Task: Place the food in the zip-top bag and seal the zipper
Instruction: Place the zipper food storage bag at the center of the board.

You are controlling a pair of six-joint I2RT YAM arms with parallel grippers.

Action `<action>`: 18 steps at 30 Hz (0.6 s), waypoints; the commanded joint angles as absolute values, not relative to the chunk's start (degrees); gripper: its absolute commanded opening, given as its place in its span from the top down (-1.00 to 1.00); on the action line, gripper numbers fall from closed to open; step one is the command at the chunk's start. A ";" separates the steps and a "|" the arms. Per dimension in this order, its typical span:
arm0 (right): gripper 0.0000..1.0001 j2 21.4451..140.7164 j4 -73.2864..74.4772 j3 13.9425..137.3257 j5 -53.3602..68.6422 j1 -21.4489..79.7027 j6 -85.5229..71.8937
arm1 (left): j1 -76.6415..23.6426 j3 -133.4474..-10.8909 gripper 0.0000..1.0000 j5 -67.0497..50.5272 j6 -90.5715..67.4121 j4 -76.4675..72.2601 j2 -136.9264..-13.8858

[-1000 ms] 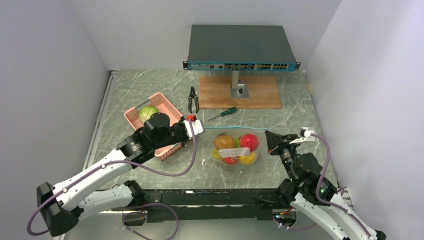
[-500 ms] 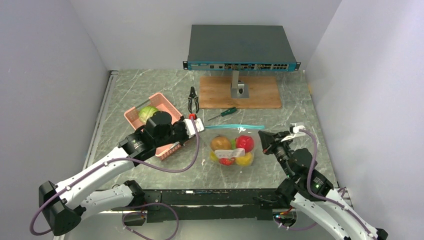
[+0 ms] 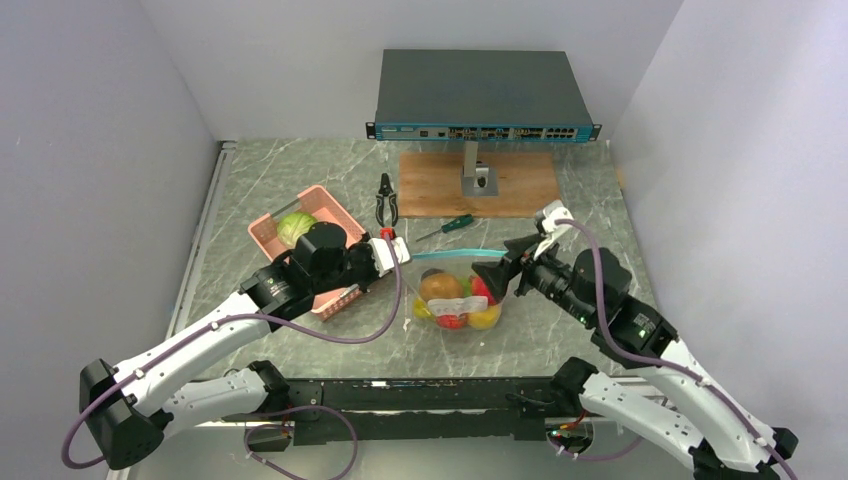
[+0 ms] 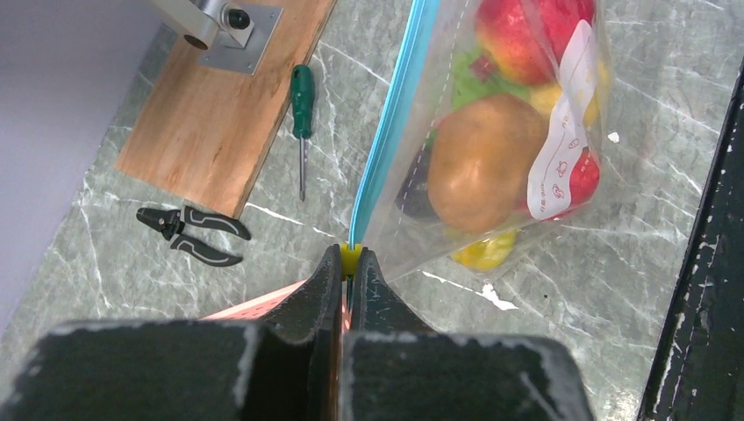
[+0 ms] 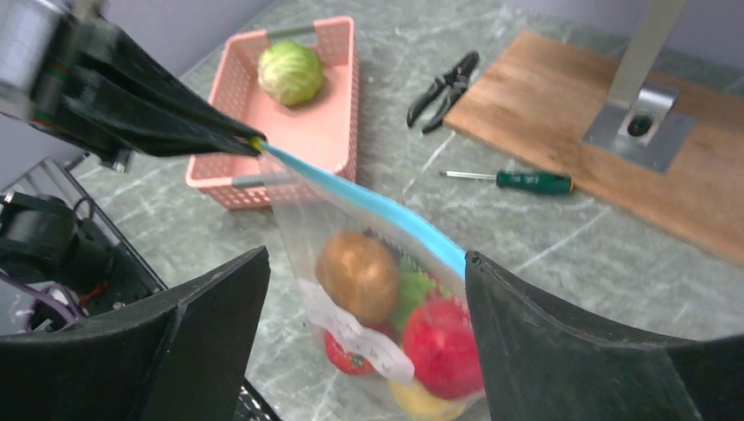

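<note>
Clear zip-top bag (image 3: pixel 462 300) stands near mid-bench (image 3: pixel 260 170), bulging with food (image 4: pixel 478 162): brown, red, yellow, green pieces. Teal zipper (image 4: pixel 386 132) stretched taut along top, seemingly closed. White label on side.

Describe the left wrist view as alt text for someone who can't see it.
The left tool is shut on one end of the teal zipper of a clear zip-top bag holding a potato and other food. A screwdriver and pliers lie on the marble table beside a wooden board.
</note>
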State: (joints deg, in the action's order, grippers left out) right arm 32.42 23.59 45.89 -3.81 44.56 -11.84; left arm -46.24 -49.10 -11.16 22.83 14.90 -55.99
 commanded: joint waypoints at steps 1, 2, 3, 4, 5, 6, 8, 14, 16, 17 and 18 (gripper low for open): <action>-0.73 38.13 30.13 55.90 -2.40 44.55 -8.37 | -46.15 -50.71 1.00 -11.84 22.85 13.54 -55.24; -0.77 39.47 30.45 57.02 -2.72 44.50 -8.29 | -46.14 -50.71 1.00 -11.79 22.81 13.54 -55.16; -0.79 40.85 30.94 58.19 -2.67 44.55 -7.90 | -46.12 -50.65 1.00 -11.84 22.77 13.69 -55.15; -0.81 42.60 31.30 59.01 -2.30 44.58 -7.65 | -46.14 -50.70 1.00 -11.86 22.84 13.64 -55.10; -0.83 44.63 31.48 59.81 -1.32 44.56 -7.29 | -46.11 -50.71 1.00 -11.99 22.77 13.66 -55.04; -0.83 46.73 31.84 60.55 -0.49 44.55 -6.82 | -46.13 -50.67 1.00 -12.16 22.84 13.65 -54.98; -0.82 51.29 32.45 62.26 4.72 44.53 -5.87 | -46.19 -50.51 1.00 -12.53 22.98 13.55 -54.85; -0.83 56.45 22.32 60.28 20.19 44.43 -4.58 | -46.13 -50.35 1.00 -13.84 23.70 13.89 -53.61; -0.84 57.66 20.01 59.55 21.96 43.80 -4.55 | -46.12 -50.23 1.00 -14.41 23.73 13.76 -52.98; -0.84 58.50 19.16 59.27 24.06 43.14 -4.63 | -46.18 -50.11 1.00 -14.70 23.80 13.52 -52.80; -0.84 59.25 18.14 58.79 25.73 42.62 -4.78 | -46.14 -50.03 1.00 -15.02 23.82 13.41 -52.62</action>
State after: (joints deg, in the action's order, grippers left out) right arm 58.65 26.39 59.07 15.90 44.23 -5.85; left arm -46.24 -49.10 -12.78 23.11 15.05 -54.83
